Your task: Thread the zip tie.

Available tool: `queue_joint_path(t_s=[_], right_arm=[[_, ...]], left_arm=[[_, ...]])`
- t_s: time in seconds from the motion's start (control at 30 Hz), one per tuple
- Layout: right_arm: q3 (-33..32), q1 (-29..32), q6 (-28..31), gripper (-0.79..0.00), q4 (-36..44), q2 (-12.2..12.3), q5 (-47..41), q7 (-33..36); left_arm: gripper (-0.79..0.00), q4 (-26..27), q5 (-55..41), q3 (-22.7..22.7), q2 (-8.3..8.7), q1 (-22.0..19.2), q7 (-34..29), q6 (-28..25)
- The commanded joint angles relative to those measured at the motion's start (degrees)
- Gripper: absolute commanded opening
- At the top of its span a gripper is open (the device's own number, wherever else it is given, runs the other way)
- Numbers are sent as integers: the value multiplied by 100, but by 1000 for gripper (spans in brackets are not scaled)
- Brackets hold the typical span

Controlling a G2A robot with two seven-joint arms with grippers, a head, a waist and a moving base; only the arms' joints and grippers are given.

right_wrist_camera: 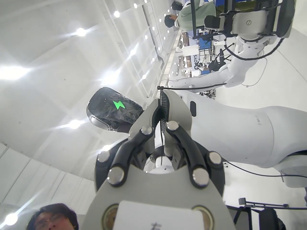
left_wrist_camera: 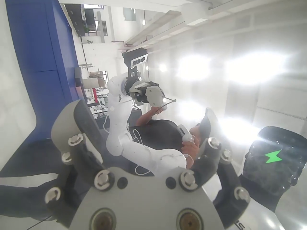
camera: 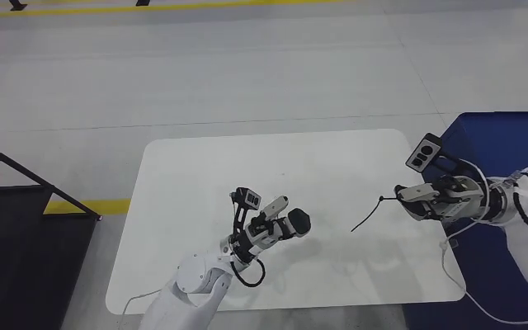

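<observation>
Zip tie (camera: 366, 215): it is held in the air over the right-hand part of the white worktop (camera: 206, 190), clamped in the right gripper (camera: 398, 196). In the right wrist view the right gripper (right_wrist_camera: 164, 96) has its pads pressed together on the zip tie (right_wrist_camera: 191, 88). The head sits just beyond the fingertips, and a thin length of strap runs back between the pads.

Orientation: the free strap leaves the head sideways, roughly square to the fingers. Seen from above, its long axis lies on a diagonal. The head is at the right gripper, and the tail points toward the worktop's middle and the robot's side. The tail tip is in the air, clear of the worktop.

Reason for this hold, as a judgement: the head stays clear of the fingertips so that the strap can slide through it, and the tail lies in open space between the arms.

Left gripper (camera: 287, 213): it is positioned over the worktop's middle, well apart from the tail. In its own wrist view, the left gripper (left_wrist_camera: 141, 108) has its fingers spread with nothing between them. It faces the right arm, which suggests it is placed to take the tail. The strap already passes through the head, so treat threading as done.
</observation>
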State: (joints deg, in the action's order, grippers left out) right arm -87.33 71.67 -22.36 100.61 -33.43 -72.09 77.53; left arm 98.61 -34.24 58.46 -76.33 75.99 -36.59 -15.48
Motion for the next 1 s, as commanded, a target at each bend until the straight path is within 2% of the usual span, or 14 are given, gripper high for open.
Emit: queue_joint_path(t_s=[0.0,0.07,0.2,0.3,0.4,0.63,0.97], right_arm=[[59,29,-27,-785,113,-22,-138,-55],[118,-4,43,-785,372,-53,-172,-203],[173,-163,146,-785,1025,-123,-552,-388],[107,-342,45,-785,1456,-160,-915,-587],[166,-476,-171,-785,1846,-194,-1173,-697],[367,-603,-364,-785,1940,-269,-1218,-907],[438,-548,-405,-785,1707,-347,-1007,-807]], left_arm=[[0,-3,-5,-2,-1,-2,1,-4],[0,-3,-5,-2,-1,-2,1,-4],[0,-251,-1530,-96,-111,102,566,260],[0,-587,-1979,-275,-201,23,882,257],[0,-706,-2356,-467,-279,-22,841,215],[0,-725,-2364,-485,-286,-29,838,206],[0,-725,-2364,-485,-286,-29,838,206]])
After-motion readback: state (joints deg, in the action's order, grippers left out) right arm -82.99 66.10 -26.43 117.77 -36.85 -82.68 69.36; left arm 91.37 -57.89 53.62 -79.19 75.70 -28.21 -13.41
